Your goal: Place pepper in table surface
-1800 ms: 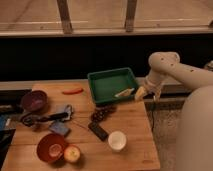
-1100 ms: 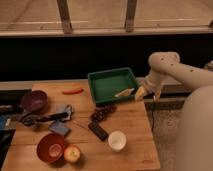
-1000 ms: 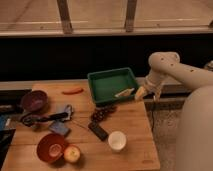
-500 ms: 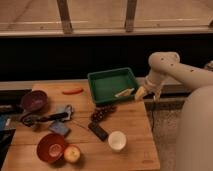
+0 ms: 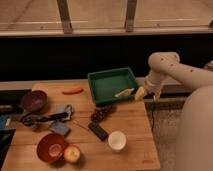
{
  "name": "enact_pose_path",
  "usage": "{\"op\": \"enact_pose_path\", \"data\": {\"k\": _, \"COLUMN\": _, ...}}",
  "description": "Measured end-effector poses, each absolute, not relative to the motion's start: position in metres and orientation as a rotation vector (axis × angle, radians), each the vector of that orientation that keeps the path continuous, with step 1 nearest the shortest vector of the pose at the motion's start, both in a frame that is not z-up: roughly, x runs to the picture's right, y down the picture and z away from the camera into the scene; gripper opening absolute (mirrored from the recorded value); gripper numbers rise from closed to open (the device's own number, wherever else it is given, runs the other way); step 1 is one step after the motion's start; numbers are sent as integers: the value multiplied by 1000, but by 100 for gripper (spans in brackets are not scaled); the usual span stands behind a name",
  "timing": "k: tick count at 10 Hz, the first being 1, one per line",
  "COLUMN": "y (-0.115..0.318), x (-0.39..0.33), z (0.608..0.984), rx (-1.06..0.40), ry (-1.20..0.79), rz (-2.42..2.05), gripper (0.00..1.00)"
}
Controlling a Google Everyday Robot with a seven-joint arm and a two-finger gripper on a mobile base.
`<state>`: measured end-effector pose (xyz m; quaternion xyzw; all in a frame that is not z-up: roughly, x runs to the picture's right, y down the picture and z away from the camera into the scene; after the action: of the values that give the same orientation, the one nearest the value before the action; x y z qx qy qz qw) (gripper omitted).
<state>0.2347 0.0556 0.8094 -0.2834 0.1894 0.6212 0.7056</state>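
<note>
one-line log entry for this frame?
pepper: on table, left of tray | gripper: open, by tray's right front corner, far from pepper | yellow piece: in tray near gripper

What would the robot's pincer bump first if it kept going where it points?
Probably the table's right edge, just right of the green tray; the pincer sits at the tray's right edge. Depth unclear.
</note>
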Motion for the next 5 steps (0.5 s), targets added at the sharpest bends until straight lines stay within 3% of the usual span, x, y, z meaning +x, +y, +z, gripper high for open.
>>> {"op": "enact_pose_path", "data": {"k": 5, "y": 31, "x": 226, "z": 794, "rx": -519, "ry": 236, "rz": 1322, "gripper": 70}}
